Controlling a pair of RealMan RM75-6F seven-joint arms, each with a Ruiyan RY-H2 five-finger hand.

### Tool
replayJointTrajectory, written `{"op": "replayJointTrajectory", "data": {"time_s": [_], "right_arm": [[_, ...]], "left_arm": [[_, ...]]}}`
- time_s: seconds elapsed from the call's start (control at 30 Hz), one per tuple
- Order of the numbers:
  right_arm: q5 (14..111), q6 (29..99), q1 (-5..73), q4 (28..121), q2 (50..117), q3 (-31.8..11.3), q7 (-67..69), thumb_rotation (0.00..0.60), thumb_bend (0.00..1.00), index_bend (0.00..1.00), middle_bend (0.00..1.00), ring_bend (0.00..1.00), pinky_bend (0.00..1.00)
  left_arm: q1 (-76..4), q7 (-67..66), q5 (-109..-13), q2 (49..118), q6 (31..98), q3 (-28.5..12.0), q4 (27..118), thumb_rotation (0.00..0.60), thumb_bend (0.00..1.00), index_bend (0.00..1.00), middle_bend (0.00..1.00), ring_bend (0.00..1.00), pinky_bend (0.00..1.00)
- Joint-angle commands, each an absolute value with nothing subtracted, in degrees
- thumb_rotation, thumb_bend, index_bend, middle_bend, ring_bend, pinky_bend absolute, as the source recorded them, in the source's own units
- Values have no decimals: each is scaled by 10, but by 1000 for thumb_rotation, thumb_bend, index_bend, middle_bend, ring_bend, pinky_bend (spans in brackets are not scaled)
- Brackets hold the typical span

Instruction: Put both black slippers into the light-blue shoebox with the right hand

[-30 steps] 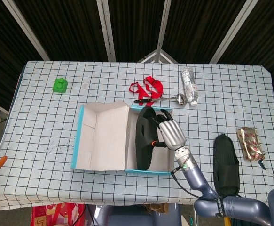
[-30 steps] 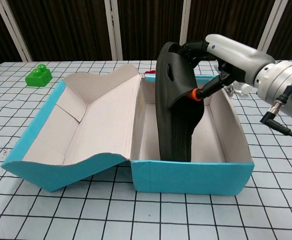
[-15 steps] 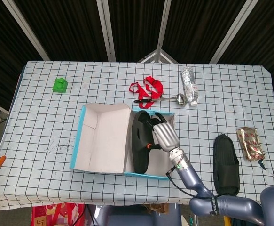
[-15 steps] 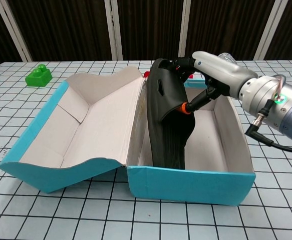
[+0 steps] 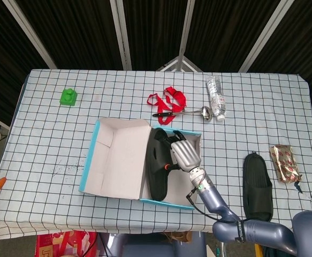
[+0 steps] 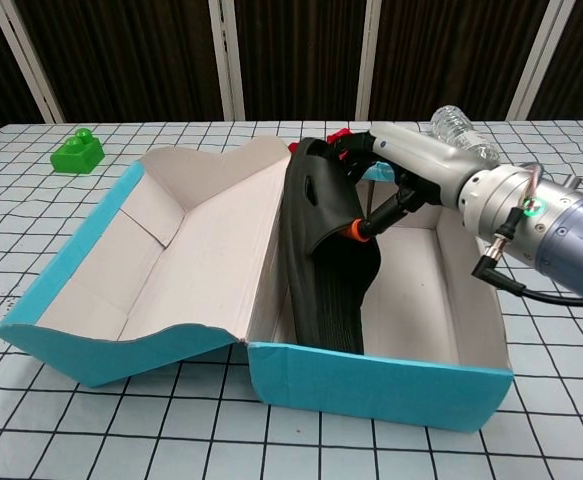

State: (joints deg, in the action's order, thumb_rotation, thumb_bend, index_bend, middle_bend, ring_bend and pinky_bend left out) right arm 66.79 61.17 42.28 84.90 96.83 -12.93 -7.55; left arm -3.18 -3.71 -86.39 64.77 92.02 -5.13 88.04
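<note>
The right hand point(image 5: 184, 154) point(image 6: 403, 176) was inside the light-blue shoebox point(image 5: 190, 203) point(image 6: 371, 385), its fingers point(image 6: 363, 146) wrapped over the upper edge of a black slipper point(image 5: 157, 163) point(image 6: 323, 250) and gripping it. The slipper stood on its side, on edge, pressed against the box wall on the side of the hand nearest the hinged lid point(image 5: 115, 158) point(image 6: 161, 260), with its lower end down on the box floor. The lid lay open flat beyond that wall, its pale inside facing up.

On the other side of the hand, outside the box and well apart from it, the second black slipper point(image 5: 257, 187) lay flat on the checked tablecloth point(image 5: 54, 144) point(image 6: 31, 220). Further out the same way sat a gold foil packet point(image 5: 285, 163).

Beyond the hand, toward the far edge of the table, lay a red ribbon point(image 5: 167, 98) with a metal spoon point(image 5: 190, 112) just beside it, and a clear plastic bottle point(image 5: 215, 97) point(image 6: 459, 128) on its side next to the spoon's bowl. Far off past the lid sat a green toy block point(image 5: 68, 97) point(image 6: 77, 152).

Of the left hand, only an orange-tipped finger showed, at the left edge of the head view.
</note>
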Motion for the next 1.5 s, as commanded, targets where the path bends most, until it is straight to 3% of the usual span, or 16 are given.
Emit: {"op": "replayJointTrajectory", "data": {"time_s": [0.03, 0.9, 1.3, 1.5], "right_arm": [[667, 608, 423, 849, 969, -128, -77, 600, 569, 519, 517, 284, 104], [646, 532, 427, 812, 983, -105, -83, 600, 580, 519, 532, 286, 76], [653, 534, 429, 812, 989, -109, -86, 600, 580, 518, 530, 286, 67], [644, 510, 435, 827, 969, -109, -96, 600, 580, 392, 418, 225, 24]], "left_arm": [[-32, -38, -864, 648, 920, -51, 881, 600, 273, 46, 0, 0, 15], [-29, -41, -865, 649, 928, -54, 880, 600, 273, 47, 0, 0, 16], [-29, -40, -864, 649, 927, -54, 879, 600, 273, 47, 0, 0, 15], [-30, -40, -864, 649, 927, -54, 879, 600, 272, 46, 0, 0, 15]]}}
